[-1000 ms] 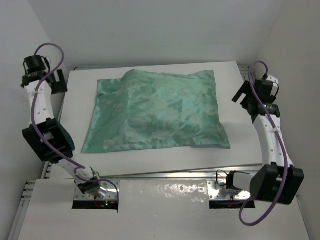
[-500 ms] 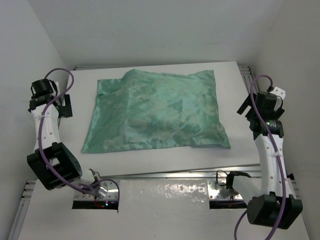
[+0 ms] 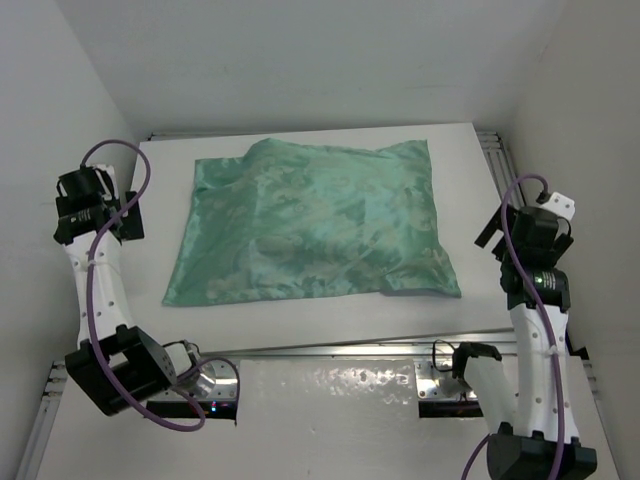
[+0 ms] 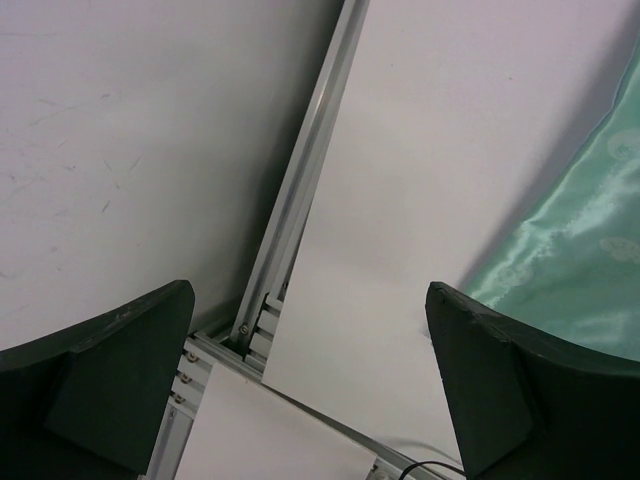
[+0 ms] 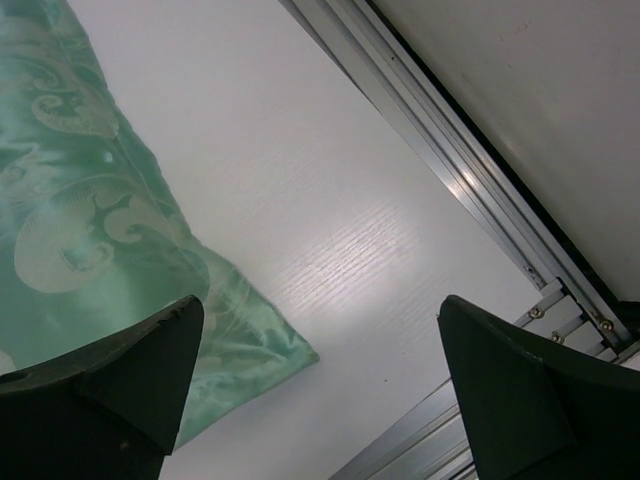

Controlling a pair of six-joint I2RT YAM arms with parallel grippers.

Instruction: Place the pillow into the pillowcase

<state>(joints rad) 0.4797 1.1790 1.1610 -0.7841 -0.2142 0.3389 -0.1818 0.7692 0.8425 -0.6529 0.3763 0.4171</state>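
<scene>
Pillowcase [image 3: 315, 225] plump, mint satin up, centre of table [image 3: 470, 160]; pillow unseen, likely inside, hence bulge. 2 hands wide open, empty: left hand [image 4: 310, 340] beside left edge, right hand [image 5: 320, 370] beside right corner, clear of fabric.

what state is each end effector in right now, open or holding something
left end effector: open, holding nothing
right end effector: open, holding nothing

A white tabletop [image 3: 478, 292] sits enclosed by plain white walls [image 3: 320, 60] at 9, 12 and 3 o'clock. An aluminium rail [image 3: 330, 349] edges it at 6 o'clock, beside a glossy white panel [image 3: 320, 420].
</scene>
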